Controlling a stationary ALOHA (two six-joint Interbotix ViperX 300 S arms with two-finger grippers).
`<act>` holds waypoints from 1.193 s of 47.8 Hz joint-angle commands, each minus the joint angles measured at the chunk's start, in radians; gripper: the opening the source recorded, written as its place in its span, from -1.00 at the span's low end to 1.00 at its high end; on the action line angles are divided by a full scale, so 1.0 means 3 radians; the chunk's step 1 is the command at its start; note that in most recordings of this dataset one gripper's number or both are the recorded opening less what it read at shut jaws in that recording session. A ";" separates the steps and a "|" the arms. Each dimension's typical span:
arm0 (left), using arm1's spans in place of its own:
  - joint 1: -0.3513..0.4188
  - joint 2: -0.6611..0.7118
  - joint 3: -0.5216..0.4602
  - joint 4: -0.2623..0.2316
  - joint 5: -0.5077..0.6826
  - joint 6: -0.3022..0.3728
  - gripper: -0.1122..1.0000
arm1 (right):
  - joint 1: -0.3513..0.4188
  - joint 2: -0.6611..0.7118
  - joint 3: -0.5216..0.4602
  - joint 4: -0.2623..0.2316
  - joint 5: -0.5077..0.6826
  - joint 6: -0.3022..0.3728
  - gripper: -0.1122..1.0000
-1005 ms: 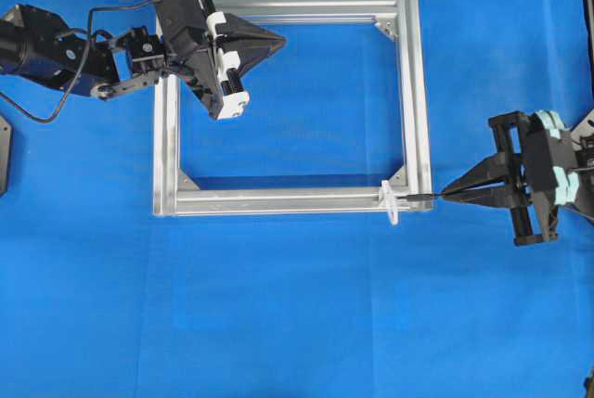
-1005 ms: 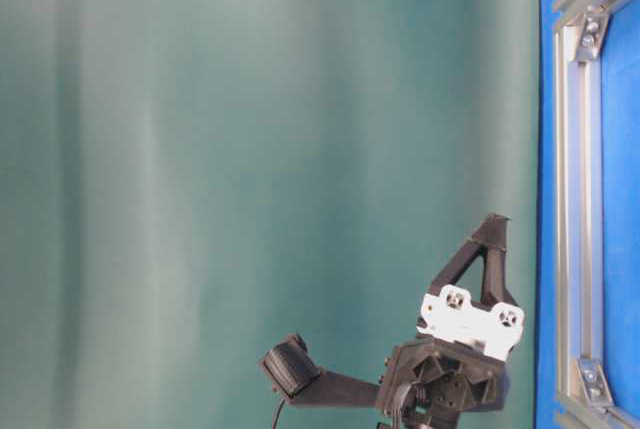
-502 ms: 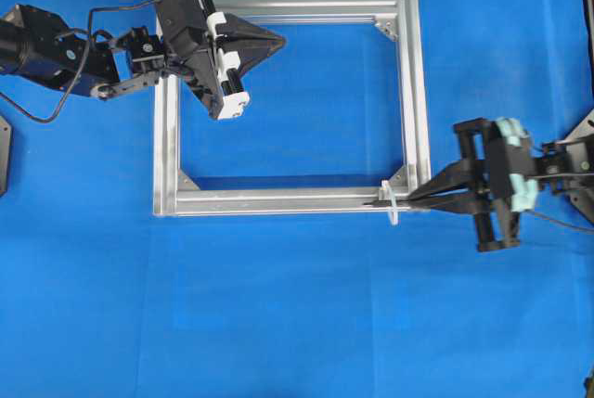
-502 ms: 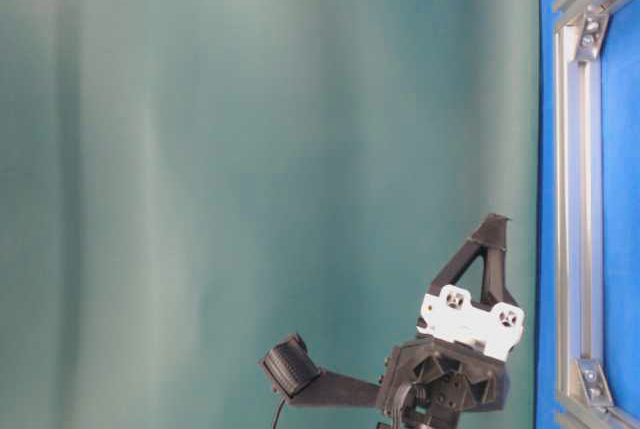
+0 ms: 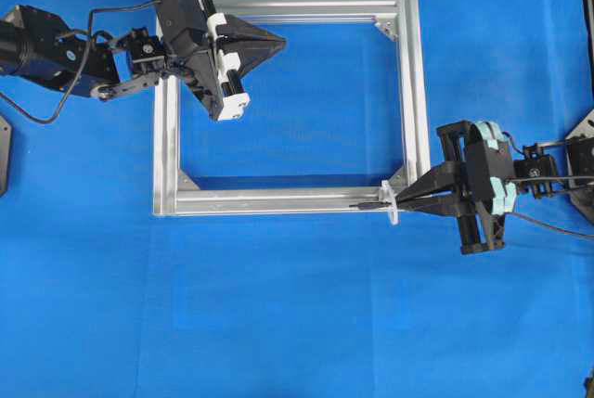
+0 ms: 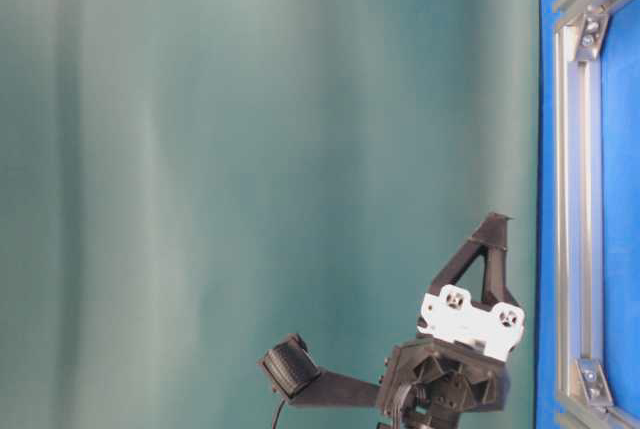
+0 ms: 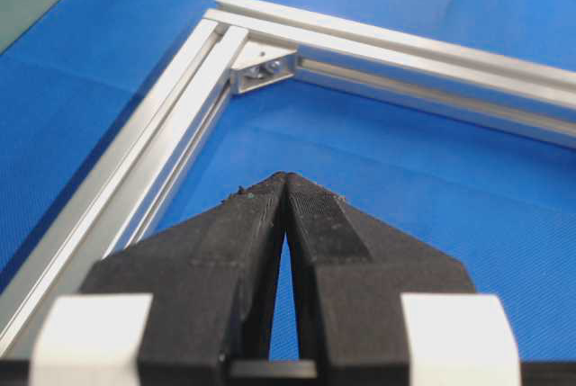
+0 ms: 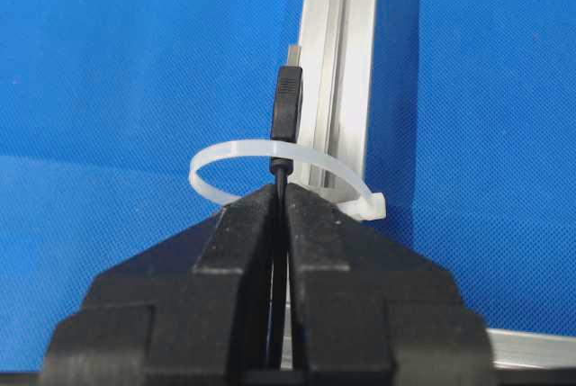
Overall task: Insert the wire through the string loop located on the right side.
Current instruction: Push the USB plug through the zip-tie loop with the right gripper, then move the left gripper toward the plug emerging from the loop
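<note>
Wire (image 8: pixel 287 107): gripped behind its plug, tip poked through the loop, lying along the frame's bottom bar.
Desk (image 5: pixel 297 324): blue.
Frame (image 5: pixel 417 92): aluminium, lay flat.
Left gripper (image 7: pixel 284 179): closed, empty, above the frame.
Right gripper (image 8: pixel 281 193): clamped on the wire.
Loop (image 8: pixel 225 154): whitish, circled the wire.

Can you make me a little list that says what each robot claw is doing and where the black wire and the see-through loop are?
Left gripper: shut, holding nothing, above the square silver aluminium frame
Right gripper: shut on the thin black wire with a small plug tip
Wire: plug tip has passed through the whitish translucent string loop
Loop: tied on the frame's bottom bar, near the right corner in the overhead view
Surface: blue cloth
</note>
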 commanded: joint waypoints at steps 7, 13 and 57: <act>-0.0210 -0.0112 -0.0046 0.0010 -0.0026 -0.0036 -0.80 | -0.0005 -0.0026 -0.0046 0.0000 -0.0036 0.0000 -0.86; -0.0445 -0.0107 -0.0046 0.0010 -0.0020 -0.0097 -0.80 | -0.0005 -0.0020 -0.0046 0.0000 -0.0036 0.0000 -0.86; -0.1391 0.0020 -0.0368 0.0005 0.0148 -0.0291 -0.80 | -0.0005 -0.0020 -0.0051 0.0005 -0.0041 0.0000 -0.86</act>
